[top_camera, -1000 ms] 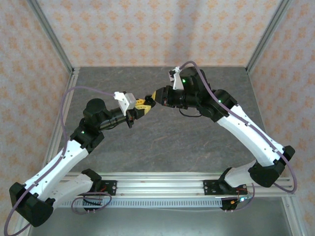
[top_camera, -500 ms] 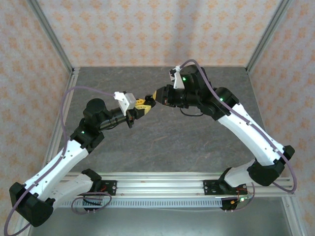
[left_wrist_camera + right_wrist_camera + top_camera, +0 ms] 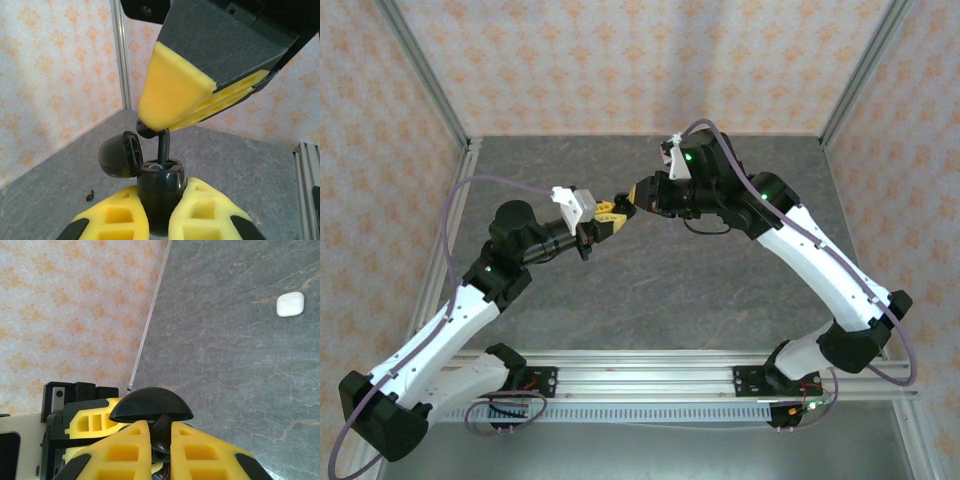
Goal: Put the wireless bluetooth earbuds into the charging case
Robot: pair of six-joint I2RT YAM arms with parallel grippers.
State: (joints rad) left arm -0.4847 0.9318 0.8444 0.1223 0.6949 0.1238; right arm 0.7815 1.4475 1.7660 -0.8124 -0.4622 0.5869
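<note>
Over the table, between the arms, my left gripper (image 3: 160,212) is clamped on the black charging case (image 3: 159,192). Its mouth faces the right gripper (image 3: 161,125) and its lid (image 3: 116,155) is swung open sideways. That gripper pinches a black earbud (image 3: 163,145), stem upright, lower end at the case's mouth. From the right wrist I see a white pebble-shaped piece (image 3: 290,304) lying on the table (image 3: 240,390), well apart. Since a second ago, the right arm has edged slightly leftward; the left hasn't moved.

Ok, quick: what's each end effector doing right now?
Left end effector: closed on the black charging case, whose lid is open.
Right end effector: closed on a black earbud, with its stem pointing down into the case.
</note>
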